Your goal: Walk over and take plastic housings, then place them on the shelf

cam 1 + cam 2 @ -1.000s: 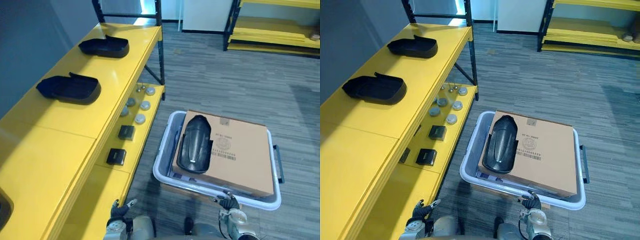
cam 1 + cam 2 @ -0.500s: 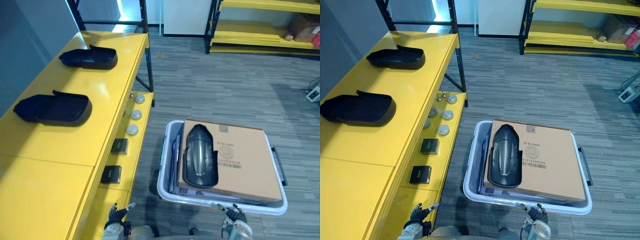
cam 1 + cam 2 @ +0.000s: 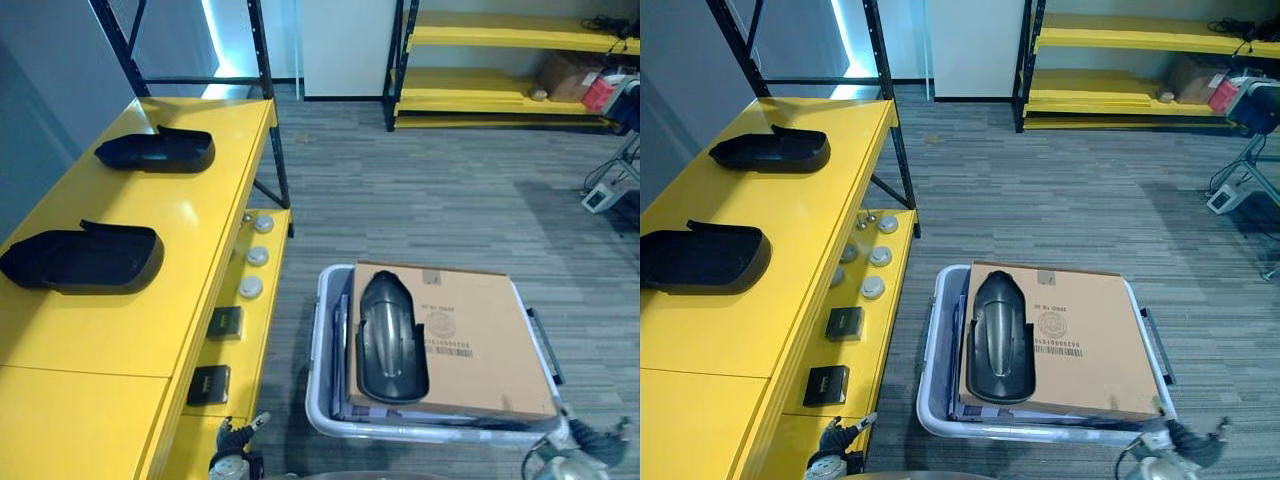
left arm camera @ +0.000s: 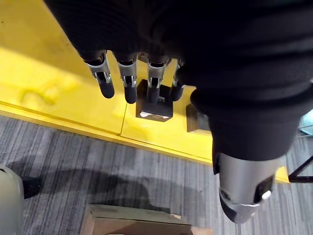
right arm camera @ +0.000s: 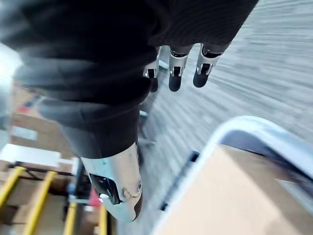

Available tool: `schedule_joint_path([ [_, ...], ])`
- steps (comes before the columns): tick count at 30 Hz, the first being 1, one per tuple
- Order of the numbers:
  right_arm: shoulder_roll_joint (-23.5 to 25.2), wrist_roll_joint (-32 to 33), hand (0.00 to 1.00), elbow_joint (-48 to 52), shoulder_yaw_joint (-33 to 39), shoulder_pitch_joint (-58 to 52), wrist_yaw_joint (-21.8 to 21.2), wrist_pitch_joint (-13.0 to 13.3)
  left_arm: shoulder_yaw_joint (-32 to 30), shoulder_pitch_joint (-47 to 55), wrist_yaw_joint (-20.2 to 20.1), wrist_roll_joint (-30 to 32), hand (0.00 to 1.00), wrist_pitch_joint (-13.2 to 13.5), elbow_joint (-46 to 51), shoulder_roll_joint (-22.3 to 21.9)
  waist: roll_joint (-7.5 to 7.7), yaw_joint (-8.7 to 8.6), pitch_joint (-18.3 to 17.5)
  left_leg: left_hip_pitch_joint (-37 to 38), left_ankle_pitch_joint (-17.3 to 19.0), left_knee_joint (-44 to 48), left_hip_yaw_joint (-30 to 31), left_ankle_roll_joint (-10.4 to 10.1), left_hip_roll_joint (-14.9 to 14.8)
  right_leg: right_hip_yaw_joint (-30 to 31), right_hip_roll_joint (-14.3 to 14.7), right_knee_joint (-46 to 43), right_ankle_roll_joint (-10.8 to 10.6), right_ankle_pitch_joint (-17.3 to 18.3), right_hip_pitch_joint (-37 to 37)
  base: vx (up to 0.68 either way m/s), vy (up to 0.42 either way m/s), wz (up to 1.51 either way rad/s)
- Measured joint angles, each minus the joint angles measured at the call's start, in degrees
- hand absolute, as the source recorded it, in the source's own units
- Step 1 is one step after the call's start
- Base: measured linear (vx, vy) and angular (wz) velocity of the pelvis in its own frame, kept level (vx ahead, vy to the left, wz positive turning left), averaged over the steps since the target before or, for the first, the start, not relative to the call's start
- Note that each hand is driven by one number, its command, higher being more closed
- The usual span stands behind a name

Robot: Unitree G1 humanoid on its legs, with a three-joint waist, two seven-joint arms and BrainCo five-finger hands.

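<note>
One black plastic housing (image 3: 392,340) lies lengthwise on a cardboard box (image 3: 475,345) that sits in a pale grey bin (image 3: 318,350) on the floor. Two more black housings (image 3: 155,150) (image 3: 80,258) rest on top of the yellow shelf (image 3: 190,230) to my left. My left hand (image 3: 235,440) hangs low beside the shelf's lower level, its fingers (image 4: 128,83) straight and holding nothing. My right hand (image 3: 1195,445) hangs by the bin's near right corner, with open fingers (image 5: 176,68) over the floor just past the bin rim (image 5: 254,127), also holding nothing.
The shelf's lower level holds small black boxes (image 3: 225,322) (image 3: 208,384) and round grey caps (image 3: 250,287). A black shelf post (image 3: 270,120) stands at the far corner. Another yellow rack (image 3: 500,40) lines the back wall, with equipment (image 3: 605,190) at the far right.
The whole picture has shifted, so the camera has moved; the bin now lies squarer ahead. My right hand has swung out from the bin's front edge to its right corner.
</note>
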State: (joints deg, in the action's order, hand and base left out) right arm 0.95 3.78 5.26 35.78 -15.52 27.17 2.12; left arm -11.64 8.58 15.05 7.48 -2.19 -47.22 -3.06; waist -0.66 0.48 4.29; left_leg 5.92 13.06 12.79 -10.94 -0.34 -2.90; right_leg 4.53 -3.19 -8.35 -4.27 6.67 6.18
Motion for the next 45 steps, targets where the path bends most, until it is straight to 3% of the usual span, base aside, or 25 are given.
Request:
schedule_joint_path([
  [6, -0.5, -4.5, 0.00, 4.3, -11.0, 2.9, -6.1, 0.5, 3.0, 0.7, -0.3, 0.1, 0.00, 0.1, 1.0, 1.2, 0.76, 0.02, -0.3, -0.4, 0.0, 0.0, 1.8, 0.0, 0.6, -1.4, -0.5, -0.6, 0.0, 1.8, 0.1, 0.00, -0.042, 0.11],
  [14, -5.0, -10.1, 0.00, -12.1, -16.4, 9.4, -11.0, 0.8, 7.6, 0.5, -1.3, 0.5, 0.00, 0.2, 0.3, 4.4, 0.86, 0.36, -0.4, 0.8, -0.1, 0.1, 6.2, 0.0, 0.9, -3.0, -0.4, -2.6, 0.0, 1.8, 1.7, 0.00, -0.021, 0.27],
  [26, -7.3, -18.1, 0.00, -33.3, -23.4, 18.4, -10.8, -3.9, 9.5, -0.9, -1.1, 1.1, 0.00, 0.3, -3.3, 7.4, 3.24, 0.48, -0.5, -1.3, -2.6, -0.9, 9.6, 0.4, 2.8, -6.1, -2.0, -2.3, 0.0, 1.7, 1.4, 0.00, -0.021, 0.16],
  [34, -7.7, -22.4, 0.00, -46.1, -25.3, 24.8, -10.8, -7.4, 9.3, -2.0, 0.0, 1.1, 0.00, 0.9, -4.3, 6.8, 2.04, 0.67, 0.5, -4.5, -7.5, -6.2, 12.6, 0.3, 3.1, -8.7, -1.9, 0.7, 0.5, -1.5, -1.5, -0.03, -0.022, 0.21],
  [38, -7.7, -22.5, 0.00, -52.5, -25.4, 28.3, -9.7, -8.1, 9.1, -2.9, 0.2, 1.1, 0.00, 0.9, -4.6, 6.7, 1.64, 0.68, 2.1, -6.2, -7.9, -6.9, 13.5, 0.4, 3.5, -9.3, -2.1, 2.0, 0.5, -2.0, -2.7, -0.08, 0.009, 0.05],
  [39, -7.7, -22.6, 1.00, -53.7, -25.3, 29.0, -9.4, -8.3, 9.1, -3.1, 0.2, 1.1, 0.00, 0.9, -4.6, 6.7, 1.64, 0.67, 2.5, -6.5, -8.1, -6.9, 13.8, 0.7, 3.6, -9.4, -2.2, 2.1, 0.5, -2.0, -2.9, -0.10, 0.007, 0.12],
  [45, -8.3, -24.7, 1.00, -58.2, -22.5, 35.6, -6.0, -9.2, 8.7, -5.1, 1.2, 1.1, 0.00, 0.9, -4.7, 6.9, 2.96, 1.49, 4.8, -9.8, -12.1, -10.5, 15.5, 0.9, 5.2, -11.2, -3.6, 4.5, 0.4, -1.9, -5.7, -0.18, -0.003, 0.16],
])
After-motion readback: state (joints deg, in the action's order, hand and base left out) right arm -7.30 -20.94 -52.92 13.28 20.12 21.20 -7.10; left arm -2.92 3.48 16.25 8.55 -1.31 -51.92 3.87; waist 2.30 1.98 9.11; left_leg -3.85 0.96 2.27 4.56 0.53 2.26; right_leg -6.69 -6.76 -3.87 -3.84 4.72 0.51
